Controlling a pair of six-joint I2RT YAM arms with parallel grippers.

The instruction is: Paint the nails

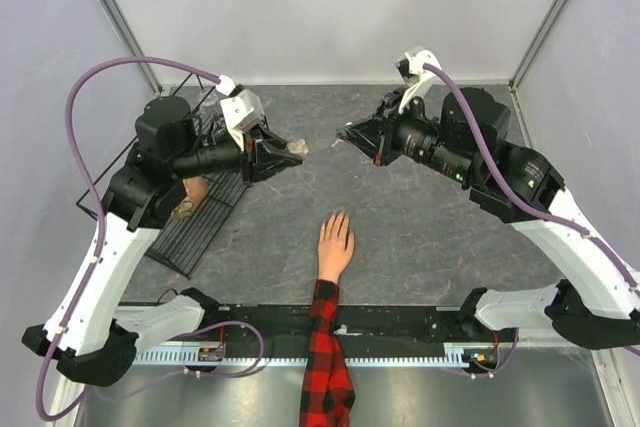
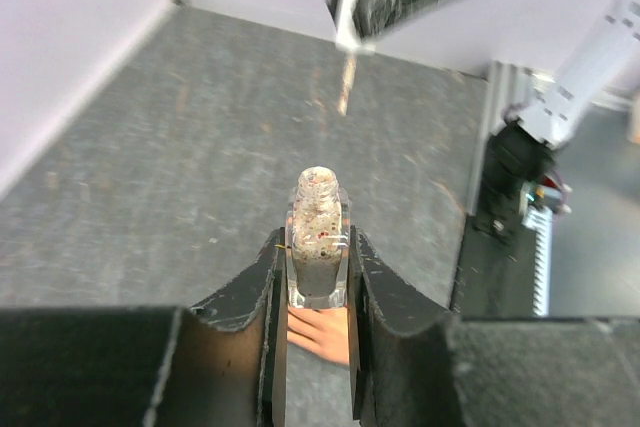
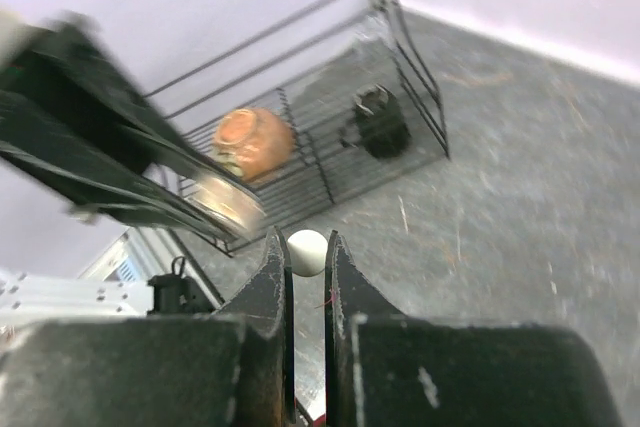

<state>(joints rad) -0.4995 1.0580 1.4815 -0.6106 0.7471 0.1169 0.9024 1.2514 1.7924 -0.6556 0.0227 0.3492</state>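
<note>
Left gripper (image 2: 318, 249) clamped on open glitter polish bottle (image 2: 318, 209); right gripper (image 3: 304, 243) pinched shut on white cap (image 3: 307, 255); nails (image 1: 335, 219) on person's hand (image 1: 335, 245) lie below both, toward bases; fingers point away; arms about equally near.

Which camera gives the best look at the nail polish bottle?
The left wrist view: the bottle stands sharp and uncapped, clamped in the left gripper. The top view shows the bottle small at that gripper's tip; the right wrist view shows only a blur.
</note>
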